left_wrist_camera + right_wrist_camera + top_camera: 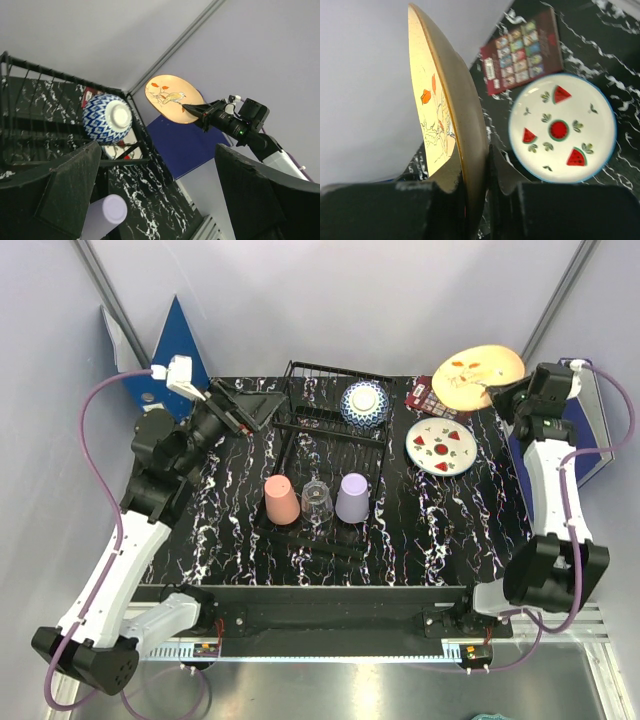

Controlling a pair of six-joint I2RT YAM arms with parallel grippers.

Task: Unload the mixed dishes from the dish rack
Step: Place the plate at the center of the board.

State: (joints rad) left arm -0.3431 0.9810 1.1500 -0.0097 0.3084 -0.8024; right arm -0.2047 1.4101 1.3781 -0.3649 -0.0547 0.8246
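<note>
The cream plate (478,375) is clamped at its rim by the right gripper (497,390) above the worktop (480,510), while the left gripper (262,410) is seen wide open, seemingly empty, beside the dish rack (320,366).

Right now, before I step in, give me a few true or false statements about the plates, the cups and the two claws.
1. The right claw grips the cream plate by its rim. True.
2. The white plate sits in the rack. False: it lies flat on the table, to the right of the rack.
3. The left claw is shut on the bowl. False: that claw is open and empty, and the bowl sits in the rack.
4. The pink cup, glass cup and lavender cup stand in a row in the rack. True.
5. The lavender cup is the middle one. False: the glass cup is in the middle.
</note>
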